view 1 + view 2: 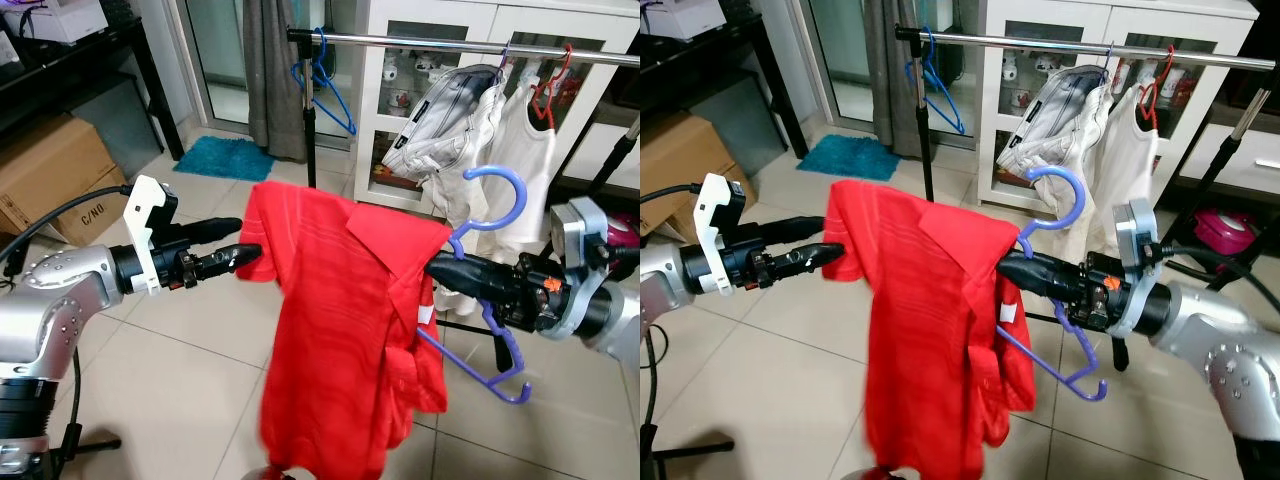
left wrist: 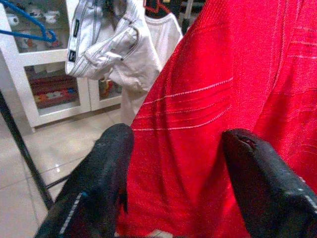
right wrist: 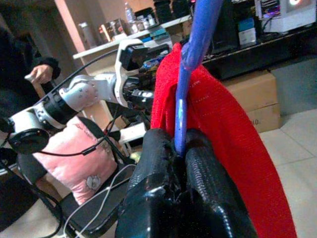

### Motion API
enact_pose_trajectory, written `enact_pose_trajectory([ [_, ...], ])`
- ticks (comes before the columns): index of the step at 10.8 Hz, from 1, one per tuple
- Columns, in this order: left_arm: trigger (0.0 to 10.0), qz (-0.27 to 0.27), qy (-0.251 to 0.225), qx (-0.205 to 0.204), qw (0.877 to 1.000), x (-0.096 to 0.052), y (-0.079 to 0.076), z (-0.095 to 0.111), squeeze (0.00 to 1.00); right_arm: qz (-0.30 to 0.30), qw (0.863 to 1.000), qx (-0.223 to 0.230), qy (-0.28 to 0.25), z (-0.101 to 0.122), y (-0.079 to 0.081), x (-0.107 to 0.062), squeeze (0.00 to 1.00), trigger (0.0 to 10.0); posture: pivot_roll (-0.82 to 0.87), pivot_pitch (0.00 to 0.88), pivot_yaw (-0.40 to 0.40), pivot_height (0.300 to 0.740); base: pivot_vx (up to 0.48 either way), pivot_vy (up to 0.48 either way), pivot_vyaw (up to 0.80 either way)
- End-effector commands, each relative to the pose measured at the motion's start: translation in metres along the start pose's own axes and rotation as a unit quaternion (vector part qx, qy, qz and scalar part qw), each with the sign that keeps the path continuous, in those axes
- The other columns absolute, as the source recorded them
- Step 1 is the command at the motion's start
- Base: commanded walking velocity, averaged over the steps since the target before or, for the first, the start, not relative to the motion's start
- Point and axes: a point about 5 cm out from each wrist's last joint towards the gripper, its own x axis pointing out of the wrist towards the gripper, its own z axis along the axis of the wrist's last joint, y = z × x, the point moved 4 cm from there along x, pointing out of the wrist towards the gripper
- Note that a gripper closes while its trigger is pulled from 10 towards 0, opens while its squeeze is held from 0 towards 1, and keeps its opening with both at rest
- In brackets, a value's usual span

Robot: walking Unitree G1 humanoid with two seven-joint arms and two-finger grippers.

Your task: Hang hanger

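In the eye views, your right tool [image 1: 440, 266] grips the purple hanger [image 1: 497, 190] carrying the red shirt [image 1: 340, 330], below the rail [image 1: 450, 42]. In your left wrist view, the left tool [image 2: 173, 163] is spread apart against the shirt's cloth. In your right wrist view, the fingers [image 3: 208, 183] clamp the hanger's shaft.

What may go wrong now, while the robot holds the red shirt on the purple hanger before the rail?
The red shirt hangs lopsided on the purple hanger and may slip off. The right gripper pinches only the thin neck, so the hanger may twist. The left gripper may tug the cloth.
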Motion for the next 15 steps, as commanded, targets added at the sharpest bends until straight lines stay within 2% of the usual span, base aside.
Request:
enact_pose_trajectory([
  [1,0.0,0.0,-0.004,0.008,1.0,-0.001,0.002,0.004,0.0,0.021,1.0,-0.016,-0.004,0.008,0.007,0.002,0.0,10.0,-0.08,0.0,0.036,0.74,0.0,0.0,0.0],
  [3,0.0,0.002,-0.015,0.0,1.0,-0.003,0.003,0.001,0.0,0.03,0.999,-0.015,0.006,0.009,0.006,0.004,0.0,10.0,-0.08,0.004,0.011,0.74,0.0,0.0,0.0],
  [12,0.0,0.002,-0.035,-0.012,0.999,-0.006,0.003,0.001,0.0,0.026,1.0,-0.012,0.011,0.007,0.001,0.003,0.0,10.0,-0.07,0.004,0.012,0.74,0.0,0.0,0.0],
  [15,0.0,0.046,-0.058,-0.011,0.997,-0.015,0.008,-0.001,0.0,0.014,1.0,-0.011,0.017,0.003,-0.001,0.003,0.0,10.0,-0.06,0.004,0.017,0.74,0.0,0.0,0.0],
])
